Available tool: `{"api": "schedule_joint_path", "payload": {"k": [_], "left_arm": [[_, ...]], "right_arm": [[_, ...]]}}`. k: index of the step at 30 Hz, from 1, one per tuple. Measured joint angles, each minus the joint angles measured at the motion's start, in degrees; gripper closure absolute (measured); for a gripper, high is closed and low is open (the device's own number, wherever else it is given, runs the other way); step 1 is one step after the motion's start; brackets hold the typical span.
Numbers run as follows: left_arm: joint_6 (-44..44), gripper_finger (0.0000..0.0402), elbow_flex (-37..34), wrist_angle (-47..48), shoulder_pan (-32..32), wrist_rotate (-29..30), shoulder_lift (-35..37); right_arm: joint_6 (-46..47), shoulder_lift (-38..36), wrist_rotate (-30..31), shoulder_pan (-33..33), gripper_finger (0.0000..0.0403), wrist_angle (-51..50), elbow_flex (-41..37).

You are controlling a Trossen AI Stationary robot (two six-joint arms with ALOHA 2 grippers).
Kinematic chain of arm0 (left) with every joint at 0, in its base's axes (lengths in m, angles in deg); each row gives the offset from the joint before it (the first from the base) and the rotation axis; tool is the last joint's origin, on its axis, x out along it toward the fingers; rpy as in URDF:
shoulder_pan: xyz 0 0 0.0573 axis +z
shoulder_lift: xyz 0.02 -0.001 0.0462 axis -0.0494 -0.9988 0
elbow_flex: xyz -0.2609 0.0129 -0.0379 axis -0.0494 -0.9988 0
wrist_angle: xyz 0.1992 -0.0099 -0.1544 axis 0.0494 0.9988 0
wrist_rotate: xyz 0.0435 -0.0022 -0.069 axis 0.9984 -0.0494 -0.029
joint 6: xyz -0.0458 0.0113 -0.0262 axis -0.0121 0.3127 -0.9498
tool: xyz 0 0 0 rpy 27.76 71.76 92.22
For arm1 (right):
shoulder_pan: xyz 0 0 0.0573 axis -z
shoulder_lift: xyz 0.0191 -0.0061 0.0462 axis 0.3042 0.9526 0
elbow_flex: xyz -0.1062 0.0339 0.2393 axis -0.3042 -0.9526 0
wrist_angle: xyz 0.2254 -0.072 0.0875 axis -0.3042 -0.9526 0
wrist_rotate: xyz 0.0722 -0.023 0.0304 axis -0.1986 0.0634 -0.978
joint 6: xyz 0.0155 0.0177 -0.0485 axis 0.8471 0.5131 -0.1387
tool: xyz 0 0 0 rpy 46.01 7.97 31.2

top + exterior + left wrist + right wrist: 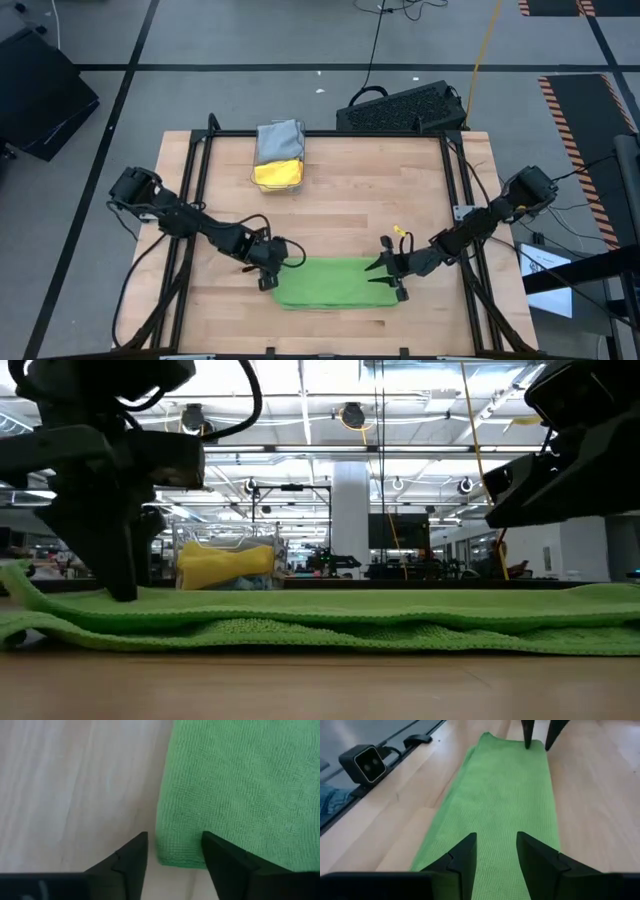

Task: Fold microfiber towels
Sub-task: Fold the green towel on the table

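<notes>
Two dark robot arms reach in from the left and right sides of a wooden table (330,190), meeting at the near edge over a bright green microfiber towel (335,283). This towel lies flat on the wood, folded over into a long strip that runs from left to right. In the low view two layers show, one lying on the other.

At the towel's left end, the left gripper (266,272) points down. Its two dark fingers (131,861) stand apart, with the towel's corner and a strip of bare wood showing between them, and they hold nothing. In the low view the gripper's tips reach down to the top of the cloth.

Over the towel's right end sits the right gripper (387,271). Its fingers (462,862) are also parted, with the green cloth visible through the gap, and nothing is pinched. In the low view this gripper hangs just above the cloth.

Toward the far side of the table, left of centre, stands a clear plastic bin (278,165). A yellow towel (277,173) lies in it, with a grey towel (279,142) beside that on the far side.

A small black camera (367,762) sits on the table's edge, near the green towel. Beyond the far edge a black keyboard-like object (405,108) rests on the floor.
</notes>
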Motion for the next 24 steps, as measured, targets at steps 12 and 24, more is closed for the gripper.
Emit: {"api": "schedule_joint_path", "payload": {"k": [12, 24], "left_arm": [[3.66, 0.0366, 0.22, 0.07, 0.06, 0.96, -0.45], [12.23, 0.0392, 6.2, 6.61, -0.2, 6.67, 2.92]], "right_arm": [[-4.85, -0.02, 3.77, 6.42, 0.0273, 12.78, 0.13], [6.57, 8.83, -3.6, 19.28, 0.0273, 6.95, 14.17]]}}
